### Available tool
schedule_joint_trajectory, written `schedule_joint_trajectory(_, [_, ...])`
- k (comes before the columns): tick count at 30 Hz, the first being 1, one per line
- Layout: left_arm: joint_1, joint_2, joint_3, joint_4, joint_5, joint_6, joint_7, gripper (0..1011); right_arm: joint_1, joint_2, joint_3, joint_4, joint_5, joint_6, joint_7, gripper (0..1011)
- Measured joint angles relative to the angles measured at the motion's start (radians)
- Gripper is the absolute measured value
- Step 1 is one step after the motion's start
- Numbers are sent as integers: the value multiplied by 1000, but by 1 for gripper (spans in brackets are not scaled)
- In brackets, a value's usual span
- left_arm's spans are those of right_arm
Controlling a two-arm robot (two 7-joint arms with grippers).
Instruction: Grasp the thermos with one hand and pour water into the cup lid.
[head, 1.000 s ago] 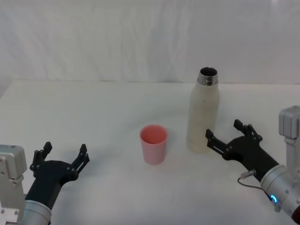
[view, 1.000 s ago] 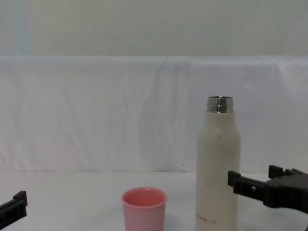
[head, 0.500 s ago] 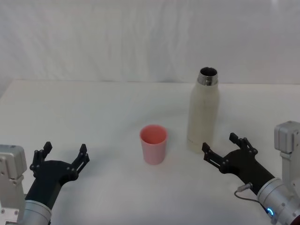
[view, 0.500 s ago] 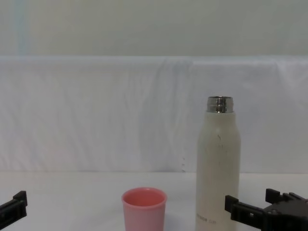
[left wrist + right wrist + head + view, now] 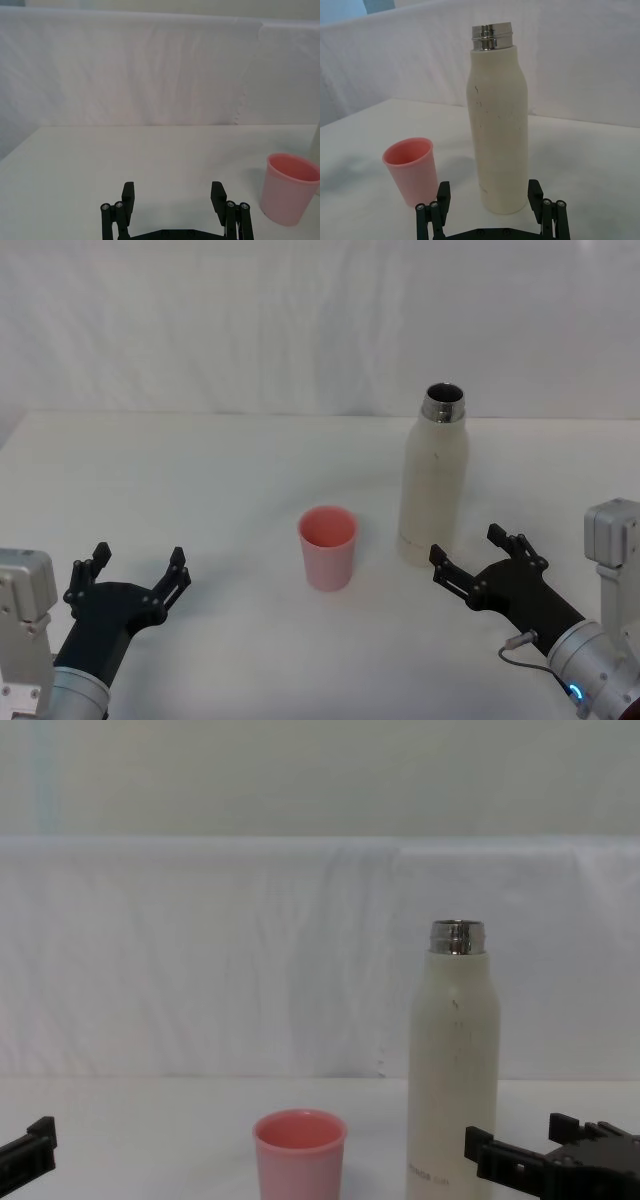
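Cream-white and upright, the thermos (image 5: 433, 485) stands on the desk (image 5: 200, 490) toward my right side, its steel neck uncapped and its dark mouth open to the head camera. Small grey lettering sits low on its wall in the chest view. The cup lid (image 5: 327, 547), salmon pink, stands upright on its base to the left of the thermos, near it but apart, its hollow facing up.

My right gripper (image 5: 478, 561) hangs low over the desk just in front of the thermos base, on the side nearer me, with its black fingers spread wide. Nothing is between them; from my right wrist camera the thermos (image 5: 499, 120) rises just past the two fingertips, lined up with the gap, and the cup lid (image 5: 412, 170) stands off to one side. I am not touching the thermos.

My left gripper (image 5: 135, 578) rests near the desk's near left corner, well apart from both things, its fingers also spread and holding nothing. From my left wrist camera the cup lid (image 5: 290, 188) shows beyond the fingertips (image 5: 128, 191).

A white cloth backdrop (image 5: 300, 320) hangs behind the desk.
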Motion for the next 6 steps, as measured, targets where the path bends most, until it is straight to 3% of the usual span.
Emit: schedule_joint_trajectory(6, [0, 0, 0, 0, 0, 0, 0, 1001, 1, 0, 1, 0, -1, 1, -1, 1001])
